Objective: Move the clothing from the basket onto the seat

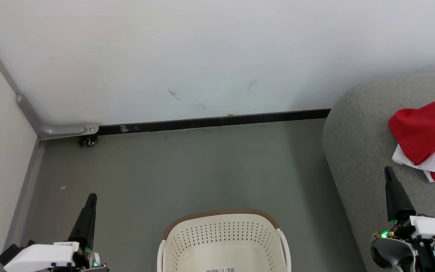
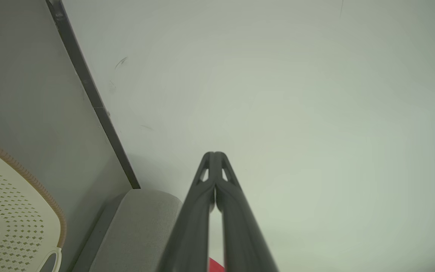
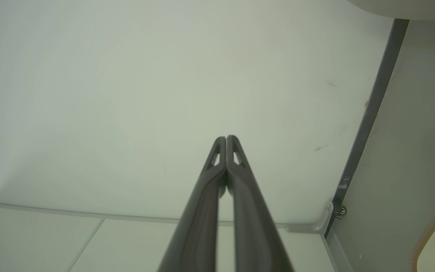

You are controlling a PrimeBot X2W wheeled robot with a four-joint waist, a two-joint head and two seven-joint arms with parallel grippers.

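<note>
Both empty and clenched: left end effector (image 2: pixel 214 154), right end effector (image 3: pixel 226 138); head view shows clothing (image 1: pixel 425 128) on seat (image 1: pixel 357 151).

Basket (image 1: pixel 221 231) on the floor (image 1: pixel 187 166), front centre. Seat (image 1: pixel 357 151) to its right, backing onto the wall (image 1: pixel 202 49) behind. Clothing (image 1: pixel 425 132) lies heaped on the seat. Left gripper (image 1: pixel 92 196) stands left of the basket; right gripper (image 1: pixel 387 170) over the seat, near the clothing.
</note>
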